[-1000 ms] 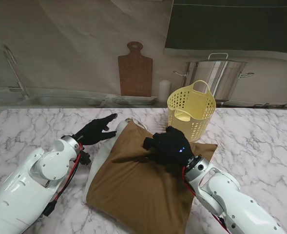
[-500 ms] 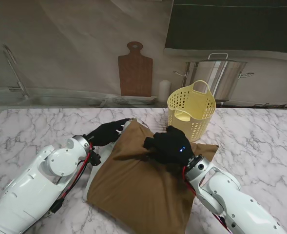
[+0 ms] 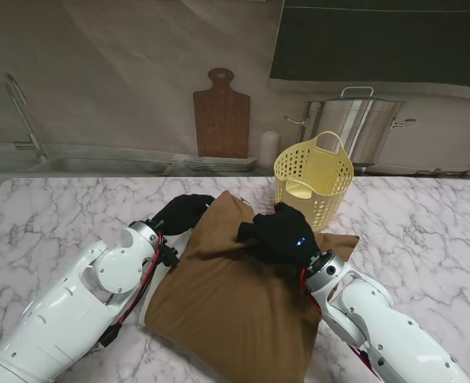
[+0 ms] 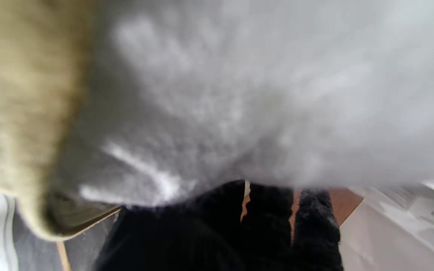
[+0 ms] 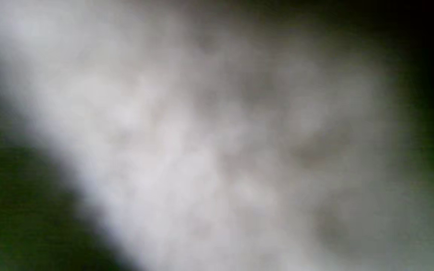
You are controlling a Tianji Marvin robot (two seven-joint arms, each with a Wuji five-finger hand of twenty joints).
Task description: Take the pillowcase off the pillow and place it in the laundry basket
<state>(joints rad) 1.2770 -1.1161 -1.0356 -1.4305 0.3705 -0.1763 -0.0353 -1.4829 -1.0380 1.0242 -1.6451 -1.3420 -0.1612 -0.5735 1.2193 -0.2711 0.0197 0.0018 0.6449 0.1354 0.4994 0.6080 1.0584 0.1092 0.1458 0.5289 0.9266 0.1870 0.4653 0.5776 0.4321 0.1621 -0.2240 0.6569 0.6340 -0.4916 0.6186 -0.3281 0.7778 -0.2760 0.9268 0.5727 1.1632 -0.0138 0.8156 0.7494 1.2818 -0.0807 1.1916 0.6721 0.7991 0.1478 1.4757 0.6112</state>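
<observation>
The stand camera looks down on one marble surface (image 3: 51, 211) carrying one pillow (image 3: 156, 279) in a brown pillowcase (image 3: 235, 299), with one yellow laundry basket (image 3: 314, 182) standing just beyond the pillow's far right corner. Two black-gloved hands are on the bedding. The left hand (image 3: 180, 214) is curled over the far left corner, where the brown cloth meets a strip of white pillow showing along the left edge; whether it grips anything I cannot tell. The right hand (image 3: 278, 238) has its fingers closed on a bunched fold of pillowcase near the far middle, and the cloth peaks up beside it. The pillowcase covers most of the pillow. Behind the surface stand one wooden cutting board (image 3: 221, 116), one steel stockpot (image 3: 354, 124) and one small white canister (image 3: 270, 148). The left wrist view shows black fingers (image 4: 269, 222) against white pillow fabric (image 4: 262, 90), tan cloth at one side. The right wrist view is only a grey blur.
</observation>
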